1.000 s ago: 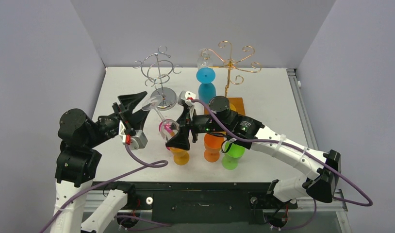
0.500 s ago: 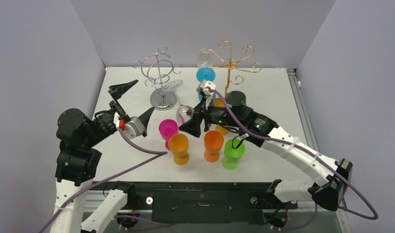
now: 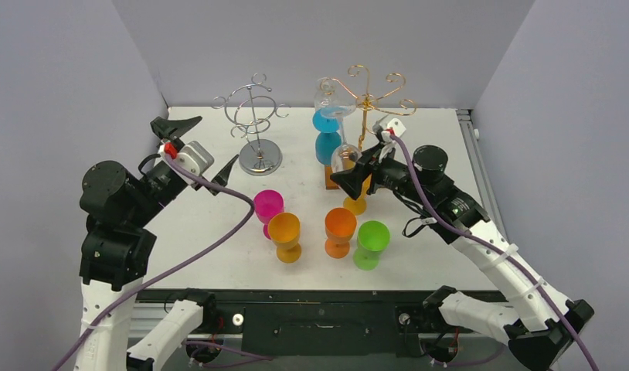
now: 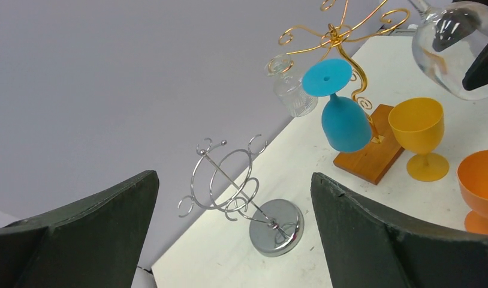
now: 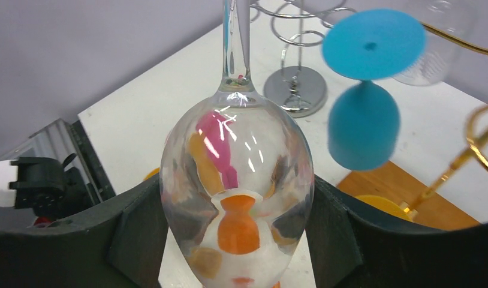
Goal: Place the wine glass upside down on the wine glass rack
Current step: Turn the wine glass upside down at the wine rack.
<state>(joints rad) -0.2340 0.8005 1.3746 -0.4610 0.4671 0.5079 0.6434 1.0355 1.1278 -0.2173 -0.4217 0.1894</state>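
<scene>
The right pincer (image 3: 348, 176) clamps the clear wine glass (image 5: 237, 174) by its bowl (stem free for hooking) beside the gold wire rack (image 3: 364, 116); the left pincer (image 3: 203, 145) stands apart.

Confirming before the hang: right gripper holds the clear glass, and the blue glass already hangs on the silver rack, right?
No. The blue glass hangs on the gold rack, as the top view shows. The right gripper does hold the clear glass.

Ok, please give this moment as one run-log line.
right gripper: jaws shut on clear wine glass, stem up, near gold rack | left gripper: jaws open, empty | status: glass not released
</scene>
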